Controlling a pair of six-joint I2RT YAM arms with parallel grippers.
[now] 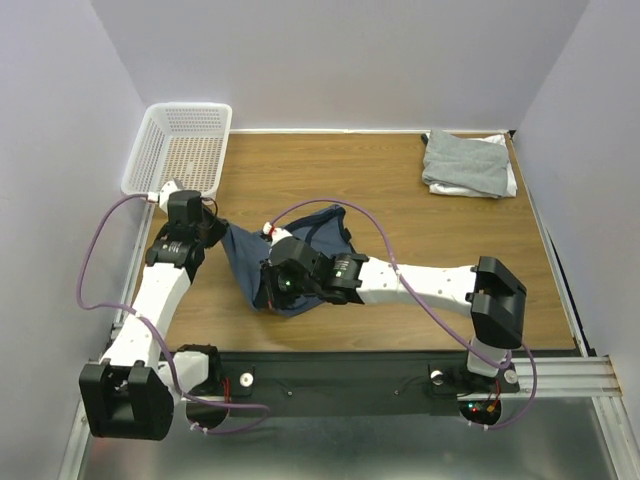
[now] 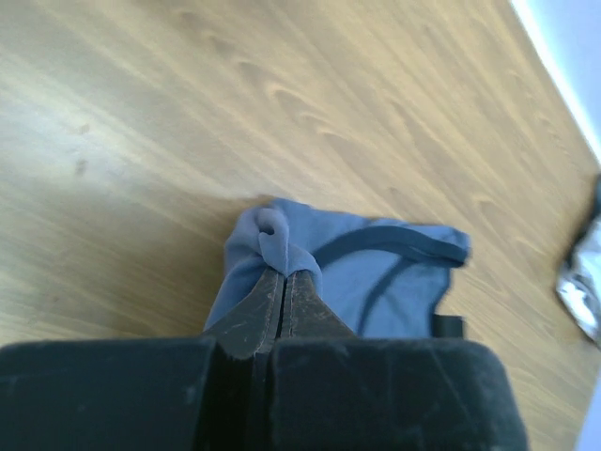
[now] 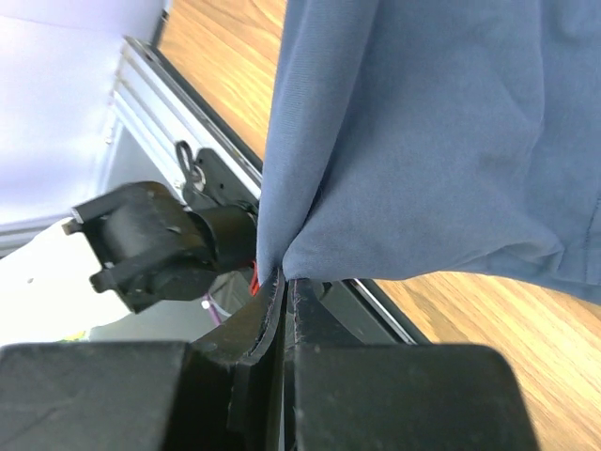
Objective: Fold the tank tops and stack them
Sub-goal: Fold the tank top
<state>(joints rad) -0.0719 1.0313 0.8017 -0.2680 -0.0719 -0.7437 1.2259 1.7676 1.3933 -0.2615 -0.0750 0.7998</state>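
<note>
**A:** Nearest the front edge, what have we got?

**B:** The right gripper (image 3: 282,277), left of the middle of the desk (image 1: 400,200) and a little in from the near edge. Its jaws are pressed together on a fold of the navy tank top (image 1: 322,228). The wrist view shows blue cloth pinched right at the tips.

**A:** And the other arm?

**B:** The left gripper (image 2: 282,274) sits slightly farther in, toward the left edge. It too is clamped tight, on a bunched corner of the same top, with cloth puckered over the tips.

**A:** So where does the top lie?

**B:** Between the two grippers, left of the desk's centre, rumpled rather than flat. Its darker trim curves round one opening in the left wrist view. Part of it hangs clear of the wood, held up by the grippers.

**A:** Farther back?

**B:** At the far right corner a folded grey tank top (image 1: 465,162) lies on a folded white tank top (image 1: 508,186), well apart from the navy one. At the far left corner stands a white mesh basket (image 1: 150,150).
</note>
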